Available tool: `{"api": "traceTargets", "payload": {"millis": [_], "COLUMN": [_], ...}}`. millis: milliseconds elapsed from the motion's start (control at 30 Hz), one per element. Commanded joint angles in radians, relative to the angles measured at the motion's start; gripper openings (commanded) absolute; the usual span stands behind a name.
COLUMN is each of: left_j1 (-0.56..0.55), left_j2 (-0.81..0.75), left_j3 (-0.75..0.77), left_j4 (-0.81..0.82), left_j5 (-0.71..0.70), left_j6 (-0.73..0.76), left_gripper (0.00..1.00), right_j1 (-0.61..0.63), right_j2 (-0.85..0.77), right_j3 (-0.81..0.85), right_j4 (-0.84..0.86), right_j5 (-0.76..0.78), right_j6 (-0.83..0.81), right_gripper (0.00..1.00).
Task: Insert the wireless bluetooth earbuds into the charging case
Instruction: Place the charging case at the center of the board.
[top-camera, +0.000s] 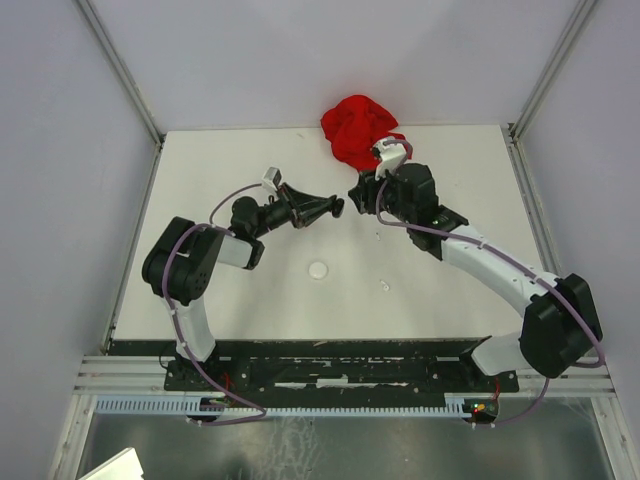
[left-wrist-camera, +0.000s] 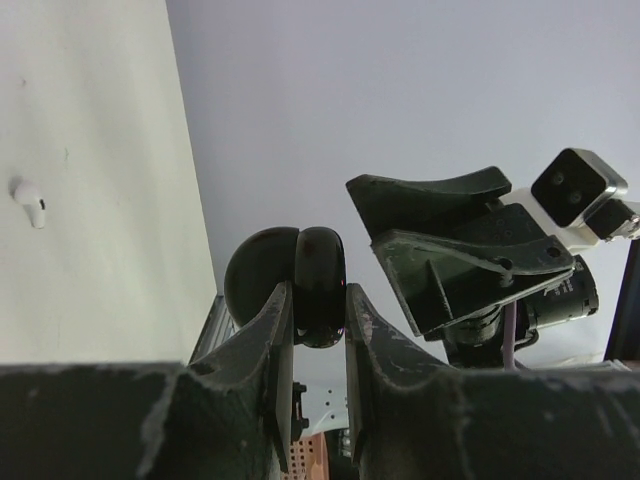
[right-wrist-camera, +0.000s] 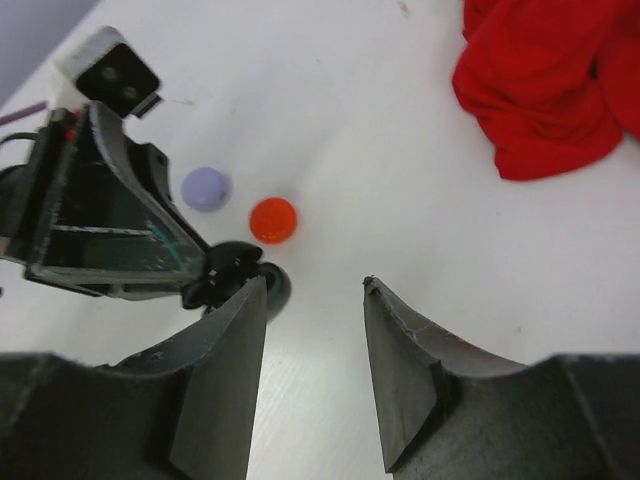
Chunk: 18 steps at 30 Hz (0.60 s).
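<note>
Clamping a black round case between the narrow left fingers. Holding the right fingers wide apart and empty beside that case, above a red disc and a lilac disc. Leaving a white earbud lying on the tabletop, outside the case.

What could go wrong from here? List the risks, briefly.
1. The right hand, open with nothing between its fingers, sits right beside the left hand; a slightly misjudged move could knock them together.
2. The left hand pinches the black case only at its fingertips; a push there may twist it or pop it loose.
3. The white earbud lies loose on the table, away from both hands; it looks small and easy to fumble.
</note>
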Motion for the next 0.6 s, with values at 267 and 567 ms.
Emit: {"api": "traceTargets", "payload": {"millis": [267,567], "left_j1": [0.005,-0.043], "left_j2": [-0.058,-0.11], "left_j3": [-0.083,-0.056], "left_j4": [-0.054,-0.19], "left_j5": [-0.309,-0.407], "left_j6": [-0.192,-0.278], "left_gripper": [0.03,0.03], "right_j1": [0.043,0.132], "right_j2": [0.069,0.182], "right_j3": [0.007,-0.052], "right_j4": [-0.159,0.126], "right_j5": [0.183,0.208], "right_j6": [-0.049,-0.133], "right_gripper": [0.6,0.9]}}
